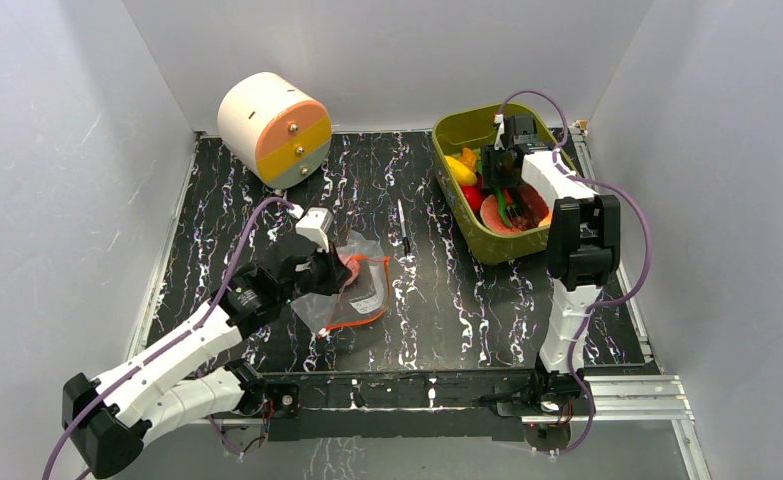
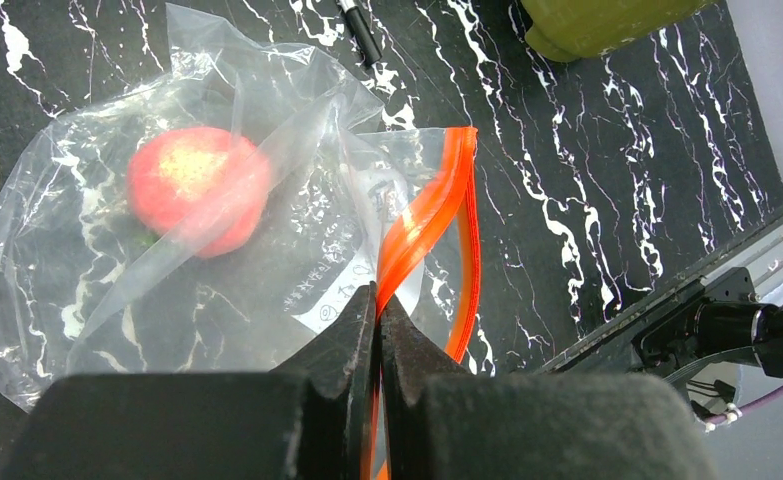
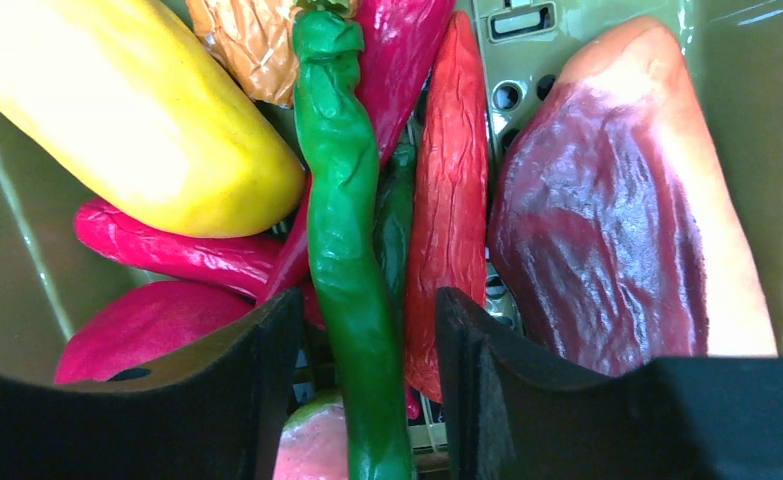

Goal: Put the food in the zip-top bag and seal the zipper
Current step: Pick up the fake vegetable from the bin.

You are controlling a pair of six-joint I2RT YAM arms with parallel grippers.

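Observation:
The zip-top bag [image 1: 355, 292] lies crinkled left of the table's centre with a pink-orange peach [image 2: 197, 188] inside it. My left gripper [image 2: 378, 295] is shut on the zipper [image 2: 432, 205], pinching the orange-red strip at the bag's mouth; it also shows in the top view [image 1: 332, 272]. My right gripper [image 1: 502, 185] is down inside the olive-green tub [image 1: 467, 125]. In the right wrist view it [image 3: 367, 300] is open, its jaws standing either side of the long green pepper [image 3: 342, 180] without touching. A red chili [image 3: 452, 190], a yellow piece [image 3: 137, 110] and a dark red piece [image 3: 607, 220] lie around it.
A thin black pen-like stick [image 1: 404, 228] lies between the bag and the tub. A round cream, orange and yellow drum [image 1: 272, 128] lies at the back left. White walls enclose the table on three sides. A metal rail [image 1: 617, 395] runs along the front edge.

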